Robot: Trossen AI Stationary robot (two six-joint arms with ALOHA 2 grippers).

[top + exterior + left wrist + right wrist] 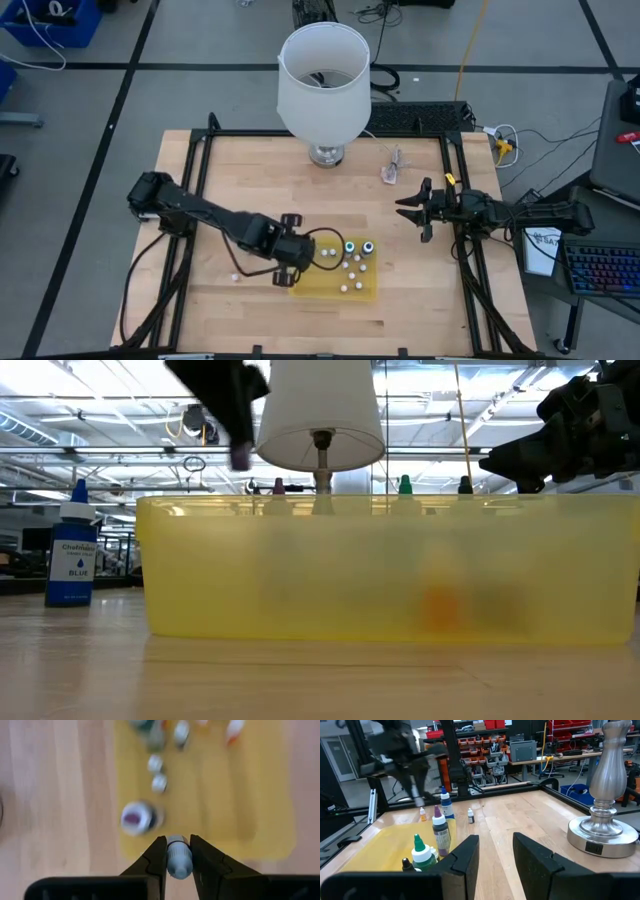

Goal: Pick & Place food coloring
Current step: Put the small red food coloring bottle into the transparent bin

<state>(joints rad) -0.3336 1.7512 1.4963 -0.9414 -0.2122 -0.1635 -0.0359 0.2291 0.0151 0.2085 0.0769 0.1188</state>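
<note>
Yellow tray (300, 575) blurs its contents, left gripper (178, 857) pinching food coloring (178, 856)

A lamp (322, 80) stands near the far edge of the wooden table (260, 180), roughly centred. Its white shade (322, 70) is cylindrical and open at the top. Its base (604, 836) is metallic, round and stepped, with a turned stem (612, 765) rising from it.

A small pale item (390, 166) lies on the table just to the right of the lamp; its type cannot be determined.

A black frame (210, 135) borders the table on the left, far and right sides.

A keyboard (605, 270) with coloured keys sits off the table at the right, beside a white sheet (540, 250). Shelving (485, 745) with orange bins stands in the room beyond.
</note>
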